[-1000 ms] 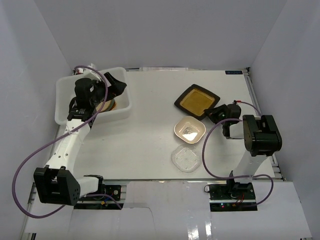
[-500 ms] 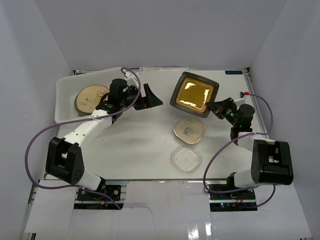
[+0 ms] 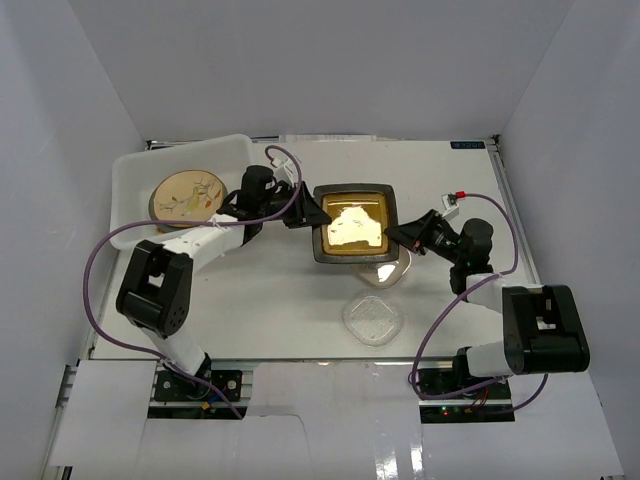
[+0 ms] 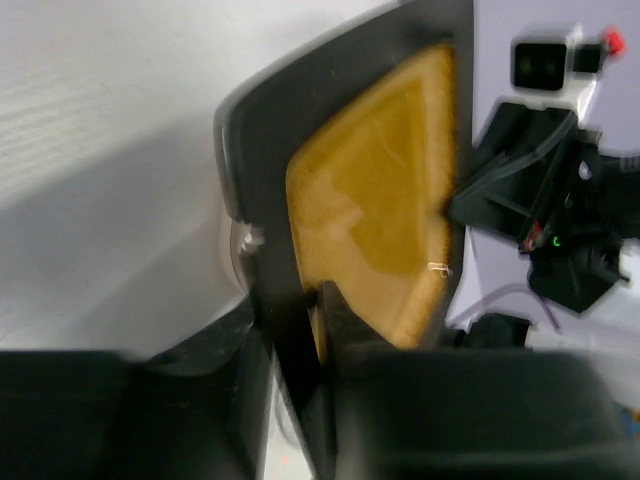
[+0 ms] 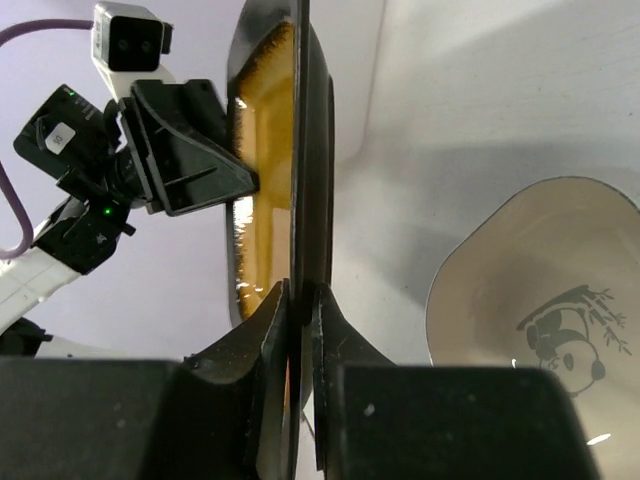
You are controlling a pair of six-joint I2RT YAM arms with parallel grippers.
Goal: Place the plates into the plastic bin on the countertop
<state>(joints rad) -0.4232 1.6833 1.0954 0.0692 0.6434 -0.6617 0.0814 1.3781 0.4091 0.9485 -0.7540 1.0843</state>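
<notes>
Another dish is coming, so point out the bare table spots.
Bare table between the left arm and the glass dish; also the far right corner. Crowded mid-table: the black plate is held above the cream bowl.

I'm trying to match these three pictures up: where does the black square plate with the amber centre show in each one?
Top external: black square plate at mid-table, between left gripper and right gripper.
Left wrist: centre, slanting from bottom to top right, amber face showing.
Right wrist: edge-on and upright, left of centre.
Shared landmark: the right gripper, clamped on the plate's rim, shows in all three views.
</notes>
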